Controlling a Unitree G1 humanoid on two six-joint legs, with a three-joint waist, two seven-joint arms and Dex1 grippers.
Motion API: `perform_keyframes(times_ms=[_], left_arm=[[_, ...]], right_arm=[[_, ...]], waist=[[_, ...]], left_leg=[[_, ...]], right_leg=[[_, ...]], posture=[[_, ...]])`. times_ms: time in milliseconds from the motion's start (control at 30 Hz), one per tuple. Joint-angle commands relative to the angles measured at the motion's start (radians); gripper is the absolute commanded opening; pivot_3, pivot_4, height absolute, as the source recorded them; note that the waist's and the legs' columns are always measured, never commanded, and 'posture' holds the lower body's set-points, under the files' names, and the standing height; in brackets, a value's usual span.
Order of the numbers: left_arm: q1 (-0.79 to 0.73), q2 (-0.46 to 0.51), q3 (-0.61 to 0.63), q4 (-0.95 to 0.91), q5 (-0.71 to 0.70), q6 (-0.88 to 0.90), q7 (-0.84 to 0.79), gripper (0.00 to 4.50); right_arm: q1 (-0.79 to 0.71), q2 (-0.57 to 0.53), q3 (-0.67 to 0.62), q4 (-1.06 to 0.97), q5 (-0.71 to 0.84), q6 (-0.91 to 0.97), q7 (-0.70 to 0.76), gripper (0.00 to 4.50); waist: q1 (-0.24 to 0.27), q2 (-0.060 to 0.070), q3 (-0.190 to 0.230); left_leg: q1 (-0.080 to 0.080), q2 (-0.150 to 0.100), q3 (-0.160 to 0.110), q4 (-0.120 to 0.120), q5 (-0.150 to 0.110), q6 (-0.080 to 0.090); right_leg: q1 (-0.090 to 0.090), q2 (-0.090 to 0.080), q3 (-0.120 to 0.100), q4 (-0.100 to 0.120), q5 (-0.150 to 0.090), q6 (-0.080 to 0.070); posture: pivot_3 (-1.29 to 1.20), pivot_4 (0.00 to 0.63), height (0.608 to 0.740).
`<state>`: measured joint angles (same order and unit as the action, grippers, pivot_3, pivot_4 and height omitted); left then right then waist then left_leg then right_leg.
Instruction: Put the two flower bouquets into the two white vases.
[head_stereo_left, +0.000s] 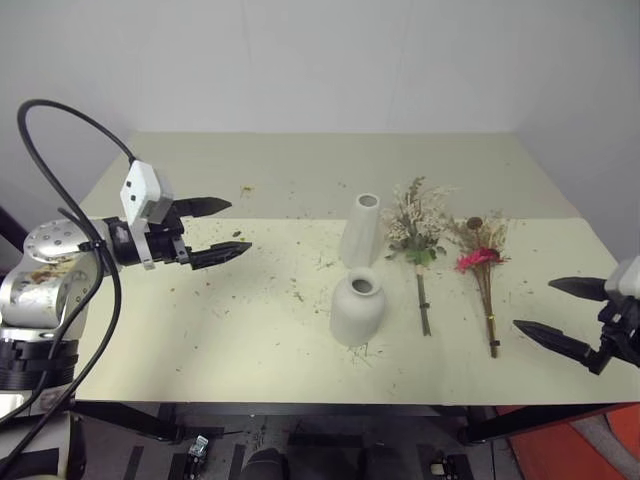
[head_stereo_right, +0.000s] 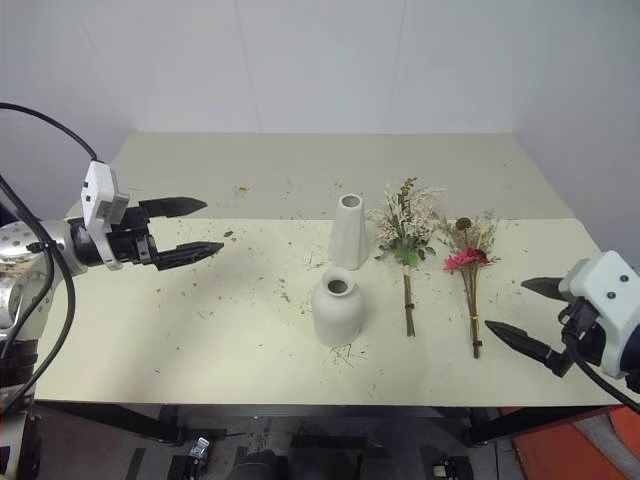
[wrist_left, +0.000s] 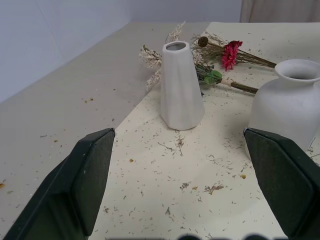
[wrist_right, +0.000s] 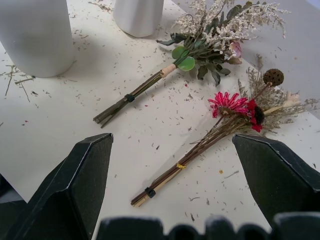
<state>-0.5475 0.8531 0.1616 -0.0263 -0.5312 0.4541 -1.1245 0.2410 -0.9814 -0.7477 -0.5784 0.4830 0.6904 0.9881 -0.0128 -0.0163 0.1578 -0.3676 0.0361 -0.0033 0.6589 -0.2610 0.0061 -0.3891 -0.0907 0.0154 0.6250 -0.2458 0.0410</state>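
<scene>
White vases upright beside two flat bouquets, seemingly untouched.

Left stretch of desk bare but for scattered chaff; open lane ahead of left claw up to squat vase and tall vase. Pink bouquet lies unobstructed before right claw; white bouquet between it and vases.

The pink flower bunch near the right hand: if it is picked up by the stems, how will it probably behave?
The pink flower bunch will probably feel light and stay fairly stiff, since its thin dry stems are tied together. It looks fragile: dry crumbs already litter the table, so it may shed more. The wider flower end may droop slightly.
</scene>
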Motion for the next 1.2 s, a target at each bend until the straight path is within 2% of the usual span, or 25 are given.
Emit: perform_keyframes(times_ms=[33,400,500,633,733,833,1033,1200], left_arm=[[0.0,0.016,0.038,-0.032,-0.005,-0.027,0.0,4.47],[-0.014,0.003,0.03,-0.032,-0.016,-0.024,-0.008,4.47],[-0.039,-0.007,-0.001,-0.031,-0.027,-0.029,-0.053,4.47],[-0.102,-0.01,-0.069,0.012,0.006,-0.06,-0.135,4.47],[-0.161,-0.029,-0.116,0.04,0.025,-0.084,-0.174,4.47],[-0.199,-0.054,-0.154,0.045,0.043,-0.095,-0.189,4.47],[-0.193,-0.078,-0.169,0.034,0.051,-0.098,-0.19,4.47],[-0.157,-0.077,-0.163,0.006,0.057,-0.09,-0.18,4.47]], right_arm=[[-0.018,-0.028,0.007,-0.004,-0.014,0.003,-0.023,4.5],[-0.038,-0.046,0.026,0.002,-0.034,0.048,-0.072,4.5],[-0.156,-0.072,0.085,0.045,0.061,0.213,-0.113,4.5],[-0.377,-0.104,0.324,0.146,0.042,0.393,-0.233,4.5],[-0.579,-0.041,0.474,0.279,0.01,0.51,-0.338,4.5],[-0.751,0.041,0.566,0.441,-0.035,0.582,-0.424,4.5],[-0.866,0.123,0.667,0.648,-0.133,0.539,-0.5,4.5],[-0.914,0.15,0.69,0.764,-0.182,0.502,-0.524,4.5]], waist=[[0.0,0.0,0.0],[0.001,0.0,0.0],[-0.002,0.0,0.0],[-0.006,0.0,0.0],[-0.005,0.0,0.0],[-0.004,0.0,0.0],[0.0,0.001,0.0],[-0.001,0.002,-0.001]], left_leg=[[0.0,0.0,0.0,0.0,0.0,0.0],[0.0,0.0,0.0,0.0,0.0,0.0],[0.0,0.0,0.0,0.0,0.0,0.0],[0.001,0.0,0.0,0.0,0.0,0.0],[0.0,0.0,0.0,0.0,0.0,0.0],[-0.002,-0.001,0.0,0.0,0.0,0.0],[-0.008,-0.001,0.0,0.0,-0.001,0.002],[-0.014,-0.001,0.0,0.001,-0.001,0.002]], right_leg=[[0.0,0.0,0.0,0.0,0.0,0.0],[0.0,0.0,0.0,0.0,0.0,0.0],[0.0,0.0,0.0,0.0,0.0,0.0],[0.0,0.001,0.0,0.001,0.0,-0.001],[-0.001,0.0,0.0,0.001,0.0,-0.001],[-0.002,0.0,0.001,0.0,0.0,-0.001],[-0.008,0.0,0.0,0.003,0.0,-0.001],[-0.014,0.0,0.001,0.004,0.001,0.0]], posture=[[0.0,0.15,0.74],[0.0,0.15,0.74],[0.0,0.15,0.74],[0.0,0.15,0.74],[0.0,0.15,0.74],[0.0,0.15,0.74],[0.0,0.15,0.74],[0.0,0.15,0.74]])
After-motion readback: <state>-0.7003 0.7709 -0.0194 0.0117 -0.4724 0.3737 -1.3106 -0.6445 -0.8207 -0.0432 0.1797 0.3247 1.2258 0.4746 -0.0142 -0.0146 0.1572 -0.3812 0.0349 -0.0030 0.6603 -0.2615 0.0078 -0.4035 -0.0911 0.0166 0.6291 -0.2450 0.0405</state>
